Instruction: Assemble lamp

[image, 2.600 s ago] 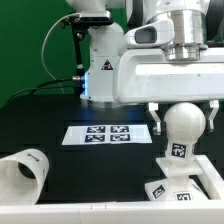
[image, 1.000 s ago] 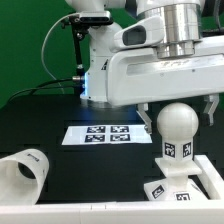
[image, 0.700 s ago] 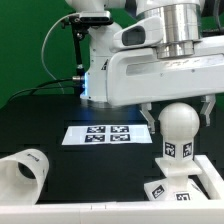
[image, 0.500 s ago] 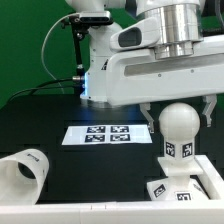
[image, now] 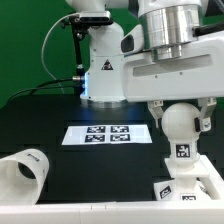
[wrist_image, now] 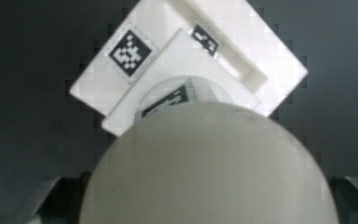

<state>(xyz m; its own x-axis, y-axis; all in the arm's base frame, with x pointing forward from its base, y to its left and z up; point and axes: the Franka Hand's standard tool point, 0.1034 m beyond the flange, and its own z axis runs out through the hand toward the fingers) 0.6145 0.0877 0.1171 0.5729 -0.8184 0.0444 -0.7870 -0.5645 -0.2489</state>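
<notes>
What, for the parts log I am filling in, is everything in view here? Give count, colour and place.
lamp base: one, white with black-and-white tags, on the table at the exterior view's lower right.
bulb: one, white, round-headed, upright on the lamp base.
shade: one, white, lying on its side at the exterior view's lower left.
marker board: one, white with black tags, flat on the table near the middle.
table: one, black, under everything.
backdrop: one, green, behind the table.
robot arm: one, white, above the bulb.
fingers: two, greyish, one on each side of the bulb's head, gripping it.
</notes>
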